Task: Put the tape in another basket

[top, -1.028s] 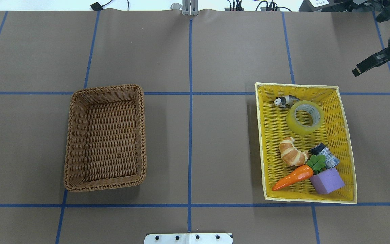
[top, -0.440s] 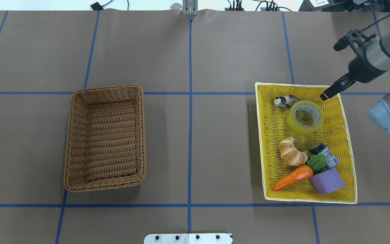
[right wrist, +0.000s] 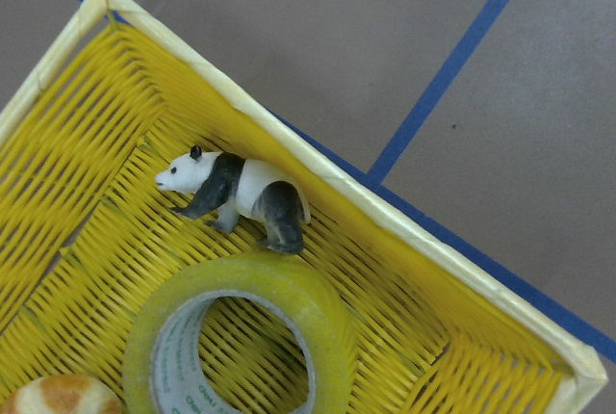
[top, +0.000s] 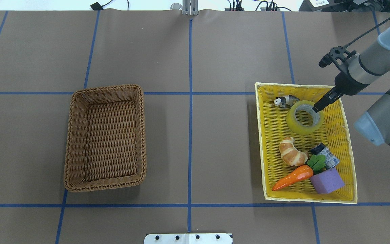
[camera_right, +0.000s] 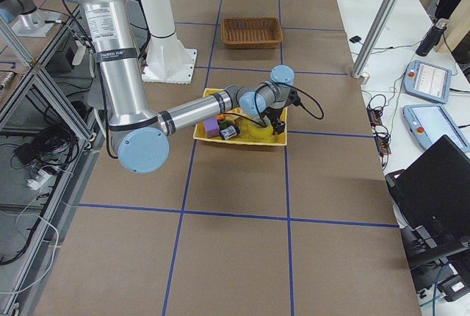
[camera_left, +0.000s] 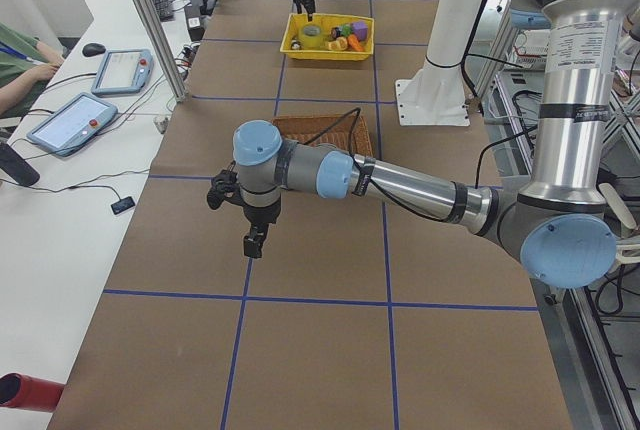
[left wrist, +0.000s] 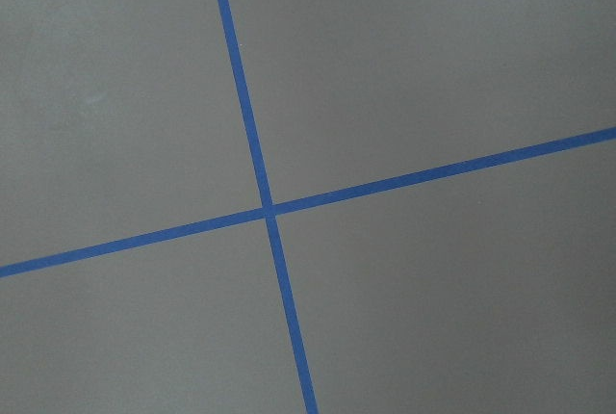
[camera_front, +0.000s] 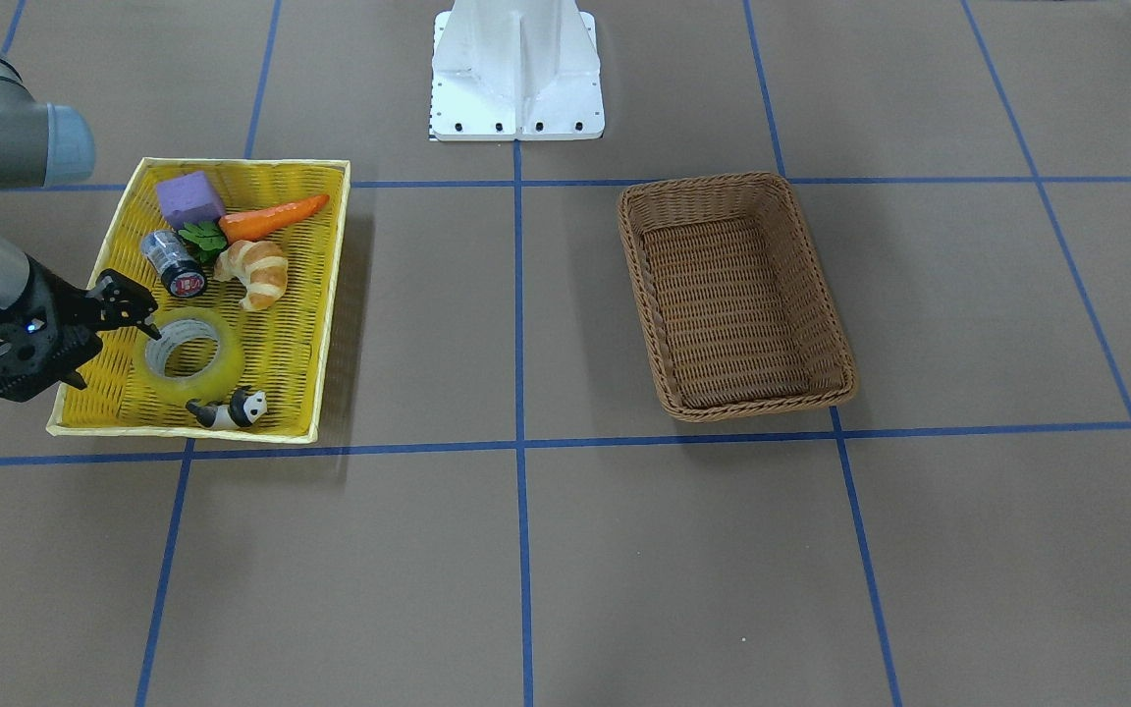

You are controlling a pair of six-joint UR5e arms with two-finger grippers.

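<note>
The tape (top: 296, 124), a yellow translucent roll with a white core, lies flat in the far part of a yellow tray (top: 348, 135). It also shows in the front view (camera_front: 222, 371) and the right wrist view (right wrist: 327, 318). My right gripper (top: 316, 109) looks open, its fingertips just over the roll's far right rim (camera_front: 151, 324). The brown wicker basket (top: 107, 87) stands on the table's left half, with nothing inside (camera_front: 713, 182). My left gripper (camera_left: 253, 245) hangs over bare table beyond the basket; I cannot tell whether it is open or shut.
The tray also holds a toy panda (top: 284, 100) touching the tape's far side, a croissant (top: 291, 152), a carrot (top: 293, 177), a purple block (top: 327, 181) and a dark cylinder (top: 325, 154). Brown table paper with blue tape lines lies between tray and basket.
My right arm has swung in from the far right corner. Its gripper moved left and nearer, from outside the tray to over the tape's rim. The objects have not moved.
</note>
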